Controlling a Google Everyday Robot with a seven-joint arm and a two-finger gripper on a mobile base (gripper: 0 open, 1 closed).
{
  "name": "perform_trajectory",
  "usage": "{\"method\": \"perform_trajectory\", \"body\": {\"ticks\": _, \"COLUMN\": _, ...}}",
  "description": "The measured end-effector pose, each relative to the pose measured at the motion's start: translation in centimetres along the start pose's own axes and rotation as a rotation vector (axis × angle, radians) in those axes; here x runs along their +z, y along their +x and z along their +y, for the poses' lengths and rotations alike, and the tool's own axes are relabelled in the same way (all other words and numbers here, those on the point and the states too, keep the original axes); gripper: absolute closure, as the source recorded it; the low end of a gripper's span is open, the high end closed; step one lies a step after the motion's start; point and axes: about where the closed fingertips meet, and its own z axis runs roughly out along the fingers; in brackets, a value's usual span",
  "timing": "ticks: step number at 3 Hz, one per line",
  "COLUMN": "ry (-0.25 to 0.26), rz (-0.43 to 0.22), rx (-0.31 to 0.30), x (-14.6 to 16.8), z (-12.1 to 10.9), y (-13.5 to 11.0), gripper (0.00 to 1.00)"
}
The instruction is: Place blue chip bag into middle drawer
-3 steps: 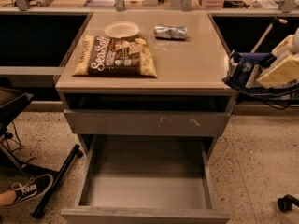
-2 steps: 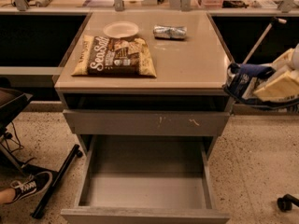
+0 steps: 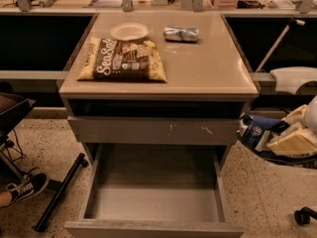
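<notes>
**Gripper and load.** The gripper (image 3: 275,134) is located at the 3 o'clock edge of the scene, outside the right flank of the cabinet and level with the scratched drawer front (image 3: 153,131). It is clamped on the blue chip bag (image 3: 253,130). The bag is carried clear of the floor, with its crumpled dark foil projecting toward 9 o'clock, almost against the cabinet side. This low, sideways hold is judged to be deliberate: the bag is kept to the side of the cabinet top (image 3: 213,71), so nothing lying there can be swept off.

**Target.** The middle drawer (image 3: 156,202) is drawn out at 6 o'clock. Its flat floor is exposed from above, which allows a drop from overhead. Seen from the gripper, it lies at about 8 o'clock — near, but separated by the drawer's right wall.

**Status.** The bag is not yet over the drawer, so the transfer step is judged to be in hand and the release is still outstanding.

**Next move.** The bag should be carried across the right wall before it is lowered and freed. Contact with that wall or with the cabinet corner is the main hazard, since the foil may catch or slip.

**Items not to be handled.** The Sea Salt bag (image 3: 124,59) lies at 11 o'clock, the white plate (image 3: 129,31) at 12 o'clock and the silver foil packet (image 3: 181,33) just past 12 — all well apart from the load.
</notes>
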Motion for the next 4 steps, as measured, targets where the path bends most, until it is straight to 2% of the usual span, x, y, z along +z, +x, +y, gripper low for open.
{"method": "perform_trajectory", "body": {"ticks": 1, "ry": 0.000, "rz": 0.000, "rx": 0.000, "x": 0.0, "z": 0.0, "y": 0.0, "gripper": 1.00}}
{"method": "perform_trajectory", "body": {"ticks": 2, "ry": -0.043, "rz": -0.041, "rx": 0.014, "x": 3.0, "z": 2.6, "y": -0.5, "gripper": 1.00}}
{"method": "perform_trajectory", "body": {"ticks": 3, "ry": -0.120, "rz": -0.165, "rx": 0.034, "x": 8.7, "z": 8.4, "y": -4.1, "gripper": 1.00}}
{"method": "perform_trajectory", "body": {"ticks": 4, "ry": -0.145, "rz": -0.184, "rx": 0.037, "x": 11.7, "z": 10.9, "y": -5.3, "gripper": 1.00}}
